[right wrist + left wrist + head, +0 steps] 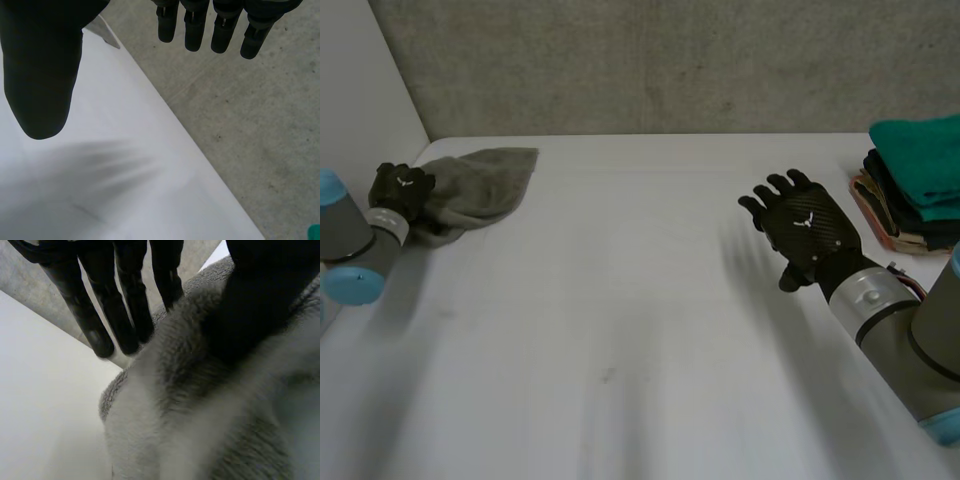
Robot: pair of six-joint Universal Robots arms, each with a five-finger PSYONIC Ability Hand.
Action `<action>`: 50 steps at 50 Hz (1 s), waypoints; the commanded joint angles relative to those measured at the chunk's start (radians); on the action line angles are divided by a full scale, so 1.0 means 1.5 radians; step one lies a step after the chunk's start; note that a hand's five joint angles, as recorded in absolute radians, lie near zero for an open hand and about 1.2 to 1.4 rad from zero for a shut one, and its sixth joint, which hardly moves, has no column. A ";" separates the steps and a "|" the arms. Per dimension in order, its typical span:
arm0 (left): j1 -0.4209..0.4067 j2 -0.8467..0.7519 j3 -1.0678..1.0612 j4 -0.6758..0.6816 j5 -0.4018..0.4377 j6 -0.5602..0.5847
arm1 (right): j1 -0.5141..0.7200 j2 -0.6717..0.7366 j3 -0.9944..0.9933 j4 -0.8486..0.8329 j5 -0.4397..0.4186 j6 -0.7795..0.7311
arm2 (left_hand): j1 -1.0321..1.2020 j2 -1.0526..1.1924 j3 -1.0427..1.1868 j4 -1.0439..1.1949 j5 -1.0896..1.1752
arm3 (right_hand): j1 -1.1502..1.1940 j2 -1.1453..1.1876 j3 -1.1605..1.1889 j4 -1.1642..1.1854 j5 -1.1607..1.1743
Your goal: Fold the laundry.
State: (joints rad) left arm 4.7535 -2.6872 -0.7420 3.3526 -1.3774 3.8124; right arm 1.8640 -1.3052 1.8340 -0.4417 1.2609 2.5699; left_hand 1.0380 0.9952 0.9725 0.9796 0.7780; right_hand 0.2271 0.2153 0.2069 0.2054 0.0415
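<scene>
Fingers of left hand [402, 188] curled on one grey towel [485, 175], right hand [807, 228] spread wide, one folded stack [920, 180]

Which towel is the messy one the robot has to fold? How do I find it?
Look at the white table, at its far corner on the robot's left side. A grey towel lies there in a crumpled heap, with the left hand on its edge. Unlike the neat stack of folded cloths at the right edge, it is grey and unfolded.
</scene>
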 commanded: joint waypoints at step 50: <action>-0.389 0.387 -0.244 -0.037 -0.025 -0.274 | -0.001 -0.100 -0.030 0.267 0.120 0.021 | -0.509 -0.480 -0.465 -0.470 -0.452 | -0.035 -0.027 -0.022 -0.021 -0.028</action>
State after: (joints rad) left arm 4.0061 -2.1136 -1.1212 3.3148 -1.4266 3.3037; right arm 1.7944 -1.4162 1.8030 -0.2302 1.4571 2.5917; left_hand 0.2427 0.2577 0.2585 0.2482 0.0662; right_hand 0.2271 0.2153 0.2068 0.2054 0.0415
